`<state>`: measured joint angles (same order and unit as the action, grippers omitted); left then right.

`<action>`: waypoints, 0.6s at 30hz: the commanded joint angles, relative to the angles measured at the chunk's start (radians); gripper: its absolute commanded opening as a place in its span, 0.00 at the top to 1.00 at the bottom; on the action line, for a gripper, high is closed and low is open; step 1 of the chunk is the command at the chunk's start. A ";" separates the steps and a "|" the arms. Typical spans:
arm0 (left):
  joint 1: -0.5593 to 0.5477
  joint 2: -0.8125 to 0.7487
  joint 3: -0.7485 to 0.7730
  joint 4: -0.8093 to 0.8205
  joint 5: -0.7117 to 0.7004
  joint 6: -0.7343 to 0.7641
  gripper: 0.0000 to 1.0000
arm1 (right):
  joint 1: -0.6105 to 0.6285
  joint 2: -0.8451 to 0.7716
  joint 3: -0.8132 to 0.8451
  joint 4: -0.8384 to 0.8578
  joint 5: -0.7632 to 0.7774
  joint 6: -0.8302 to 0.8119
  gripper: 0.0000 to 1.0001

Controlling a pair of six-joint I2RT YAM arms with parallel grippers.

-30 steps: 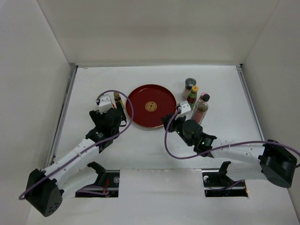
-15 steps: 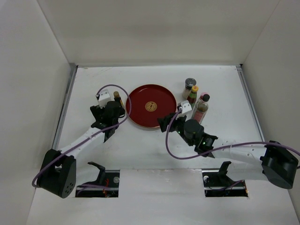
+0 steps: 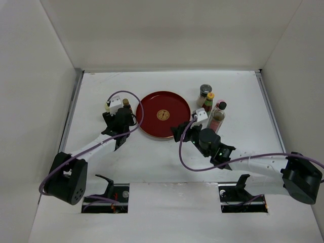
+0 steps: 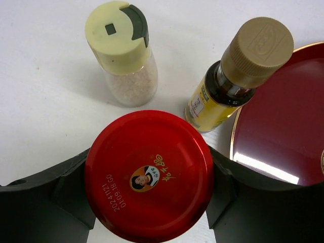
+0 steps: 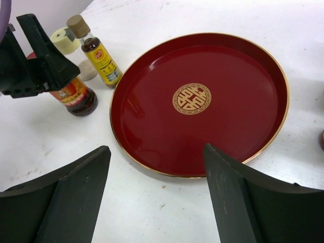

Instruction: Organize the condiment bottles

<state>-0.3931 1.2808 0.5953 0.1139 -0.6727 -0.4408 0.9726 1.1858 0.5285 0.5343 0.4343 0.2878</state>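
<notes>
My left gripper (image 4: 149, 177) is shut on a red-capped jar (image 4: 148, 174) standing left of the round red tray (image 3: 152, 104). Just beyond it stand a cream-capped shaker (image 4: 124, 48) and a tan-capped, yellow-labelled bottle (image 4: 238, 71). The right wrist view shows the same jar (image 5: 76, 98), bottle (image 5: 101, 61) and shaker (image 5: 63, 40). My right gripper (image 5: 157, 149) is open and empty over the table at the tray's near edge (image 5: 167, 167). Right of the tray stand a grey-capped jar (image 3: 205, 91), a yellow-capped bottle (image 3: 208, 100) and a clear black-capped bottle (image 3: 217, 117).
White walls close in the table at the left, back and right. A purple cable (image 3: 124, 93) loops above the left wrist, and another (image 3: 185, 157) trails from the right one. The tray (image 4: 283, 131) holds nothing.
My left gripper has moved farther from the base, toward the two bottles left of the tray, and has now closed on the red-capped jar. The right gripper has barely shifted.
</notes>
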 commanded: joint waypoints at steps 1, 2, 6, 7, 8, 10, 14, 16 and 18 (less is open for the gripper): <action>-0.011 -0.101 0.000 0.055 -0.048 0.007 0.53 | -0.007 -0.011 0.019 0.029 0.000 0.010 0.20; -0.022 -0.124 -0.009 0.050 -0.054 0.010 0.55 | -0.007 -0.011 0.021 0.026 0.001 0.008 0.20; -0.072 -0.225 -0.023 -0.009 -0.074 0.013 0.59 | -0.008 -0.023 0.008 0.047 0.001 0.011 0.20; -0.091 -0.254 -0.017 -0.031 -0.085 0.013 0.60 | -0.012 -0.023 0.007 0.047 0.001 0.011 0.20; -0.111 -0.277 -0.008 -0.048 -0.096 0.013 0.61 | -0.016 -0.029 0.007 0.041 0.006 0.013 0.20; -0.154 -0.311 0.020 -0.066 -0.103 0.023 0.62 | -0.019 -0.049 0.001 0.042 0.012 0.017 0.20; -0.236 -0.281 0.128 -0.060 -0.077 0.043 0.62 | -0.048 -0.057 -0.012 0.044 0.012 0.048 0.21; -0.267 -0.217 0.191 -0.034 -0.067 0.050 0.62 | -0.056 -0.063 -0.012 0.030 0.012 0.062 0.24; -0.273 -0.129 0.247 0.016 -0.051 0.068 0.62 | -0.068 -0.080 -0.021 0.036 0.018 0.071 0.27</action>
<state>-0.6483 1.0969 0.7116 -0.0528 -0.7208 -0.4038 0.9192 1.1412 0.5194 0.5316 0.4370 0.3248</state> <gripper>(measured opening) 0.647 0.735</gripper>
